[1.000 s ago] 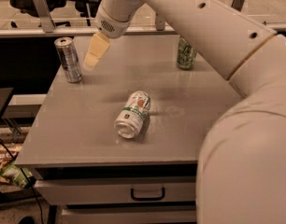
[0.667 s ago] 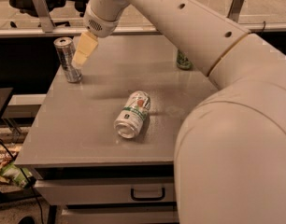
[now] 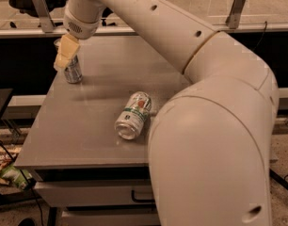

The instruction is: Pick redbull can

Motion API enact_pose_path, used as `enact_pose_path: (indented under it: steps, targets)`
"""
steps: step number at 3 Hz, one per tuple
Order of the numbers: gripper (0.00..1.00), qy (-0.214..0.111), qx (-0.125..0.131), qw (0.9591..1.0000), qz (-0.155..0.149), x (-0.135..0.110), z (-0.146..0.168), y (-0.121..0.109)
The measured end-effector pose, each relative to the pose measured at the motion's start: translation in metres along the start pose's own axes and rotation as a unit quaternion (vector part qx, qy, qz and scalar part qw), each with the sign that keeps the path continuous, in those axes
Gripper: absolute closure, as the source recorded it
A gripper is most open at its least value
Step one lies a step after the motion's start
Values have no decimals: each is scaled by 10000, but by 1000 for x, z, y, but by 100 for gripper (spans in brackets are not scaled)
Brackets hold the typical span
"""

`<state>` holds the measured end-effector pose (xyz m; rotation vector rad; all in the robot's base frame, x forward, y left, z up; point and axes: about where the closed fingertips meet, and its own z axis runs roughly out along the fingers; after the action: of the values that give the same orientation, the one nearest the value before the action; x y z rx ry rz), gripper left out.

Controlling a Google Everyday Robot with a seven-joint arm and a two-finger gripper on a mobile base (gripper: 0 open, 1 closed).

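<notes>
The redbull can stands upright at the far left of the grey table. It is slim and silver with dark panels, and only its lower half shows. My gripper is at the can, right in front of its upper half and covering its top. My big white arm reaches in from the right across the table.
A wider white can with a green and orange label lies on its side mid-table. The green can is hidden behind my arm. A drawer front sits under the table. Clutter lies on the floor at the left. Office chairs stand behind a rail.
My gripper has moved left and down from beside the redbull can until it overlaps the can's top. The arm now hides the green can. The view has not shifted.
</notes>
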<state>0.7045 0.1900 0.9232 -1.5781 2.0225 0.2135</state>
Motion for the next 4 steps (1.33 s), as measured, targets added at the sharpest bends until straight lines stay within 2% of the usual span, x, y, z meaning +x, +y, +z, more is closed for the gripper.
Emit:
enact_pose_path:
  steps: [1, 2, 4]
  targets:
    - [0, 27, -118, 9998, -137, -13, 11, 11]
    - [15, 45, -262, 9994, -213, -18, 17, 17]
    - [62, -23, -388, 9989, -270, -18, 5, 13]
